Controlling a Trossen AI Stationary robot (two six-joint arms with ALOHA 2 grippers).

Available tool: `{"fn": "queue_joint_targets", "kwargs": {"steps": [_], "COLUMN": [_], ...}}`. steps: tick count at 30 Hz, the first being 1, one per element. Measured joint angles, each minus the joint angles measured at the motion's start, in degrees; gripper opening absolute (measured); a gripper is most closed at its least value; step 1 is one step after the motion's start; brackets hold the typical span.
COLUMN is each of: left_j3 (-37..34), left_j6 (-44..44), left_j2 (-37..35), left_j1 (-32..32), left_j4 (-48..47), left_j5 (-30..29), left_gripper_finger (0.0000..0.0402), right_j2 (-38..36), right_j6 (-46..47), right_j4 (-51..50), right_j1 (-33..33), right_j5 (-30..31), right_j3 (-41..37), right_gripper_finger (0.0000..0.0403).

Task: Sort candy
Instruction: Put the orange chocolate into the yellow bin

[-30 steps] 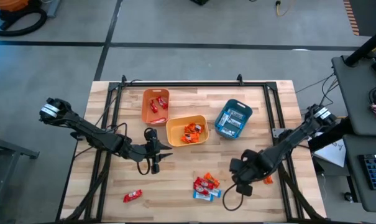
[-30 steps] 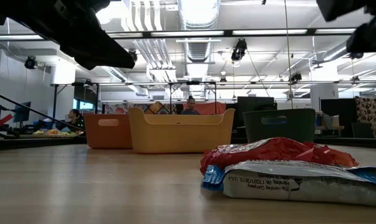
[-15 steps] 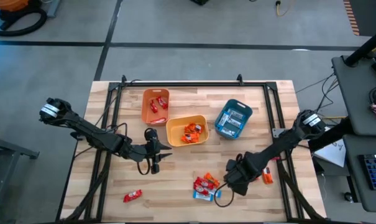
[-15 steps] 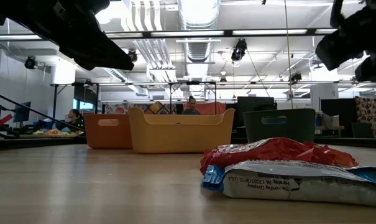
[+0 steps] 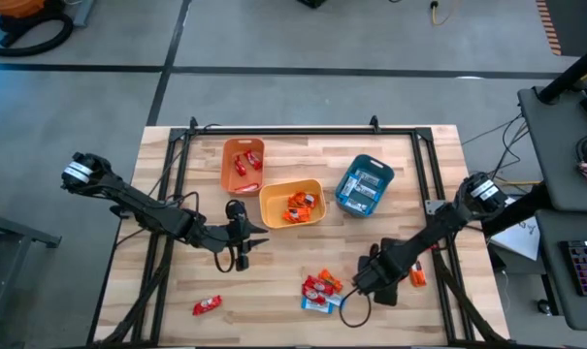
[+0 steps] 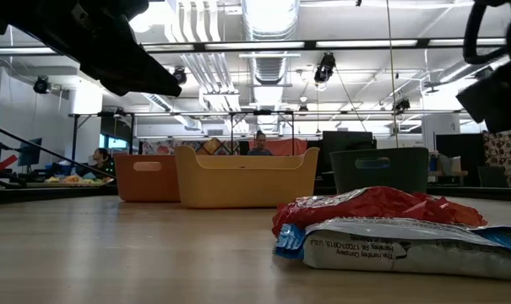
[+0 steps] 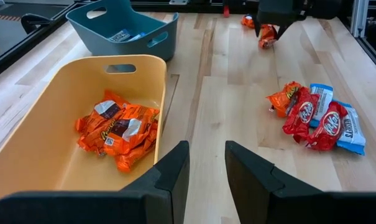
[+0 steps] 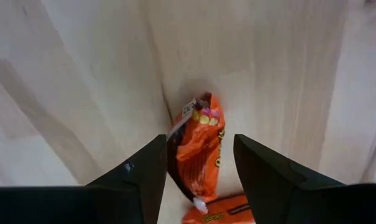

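At the near right of the tabletop (image 5: pixel 303 242), the right gripper (image 8: pixel 196 165) points down with its jaws spread on either side of an orange packet (image 8: pixel 197 152); whether they touch it is hard to tell. Left of it lies a small pile of candy (image 5: pixel 322 289), and a lone red sweet (image 5: pixel 207 305) lies near left. Farther in, the left gripper (image 7: pixel 206 171) hangs with jaws slightly parted beside the yellow bin (image 5: pixel 291 204), which holds orange packets. At the far side, the orange bin (image 5: pixel 243 165) holds red sweets, and the teal bin (image 5: pixel 364 185) on the right holds blue-and-white bars.
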Motion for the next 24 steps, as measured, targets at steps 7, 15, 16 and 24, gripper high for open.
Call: {"fn": "queue_joint_targets", "kwargs": {"steps": [7,15,16,24], "left_j3": [0.00,0.00,0.00,0.00], "left_j6": [0.00,0.02,0.02,0.03], "left_j2": [0.00,0.00,0.00,0.00], "left_j1": [0.00,0.00,0.00,0.00], "left_j4": [-0.25,-0.91,-0.99,-2.76], "left_j5": [0.00,0.01,0.02,0.02], "left_gripper_finger": [0.0087,0.0087,0.0087,0.0087], "right_j2": [0.00,-0.17,-0.17,-1.19], "right_j6": [-2.14,-4.73,-5.05,-6.03], "right_j4": [1.85,5.43,5.50,5.71], "right_j1": [1.12,1.10,1.10,1.12], "right_j5": [-0.11,-0.22,-0.26,-0.13], "right_j3": [-3.03,-5.32,-5.35,-5.55], "right_gripper_finger": [0.0178,0.0164,0.0157,0.0083]}}
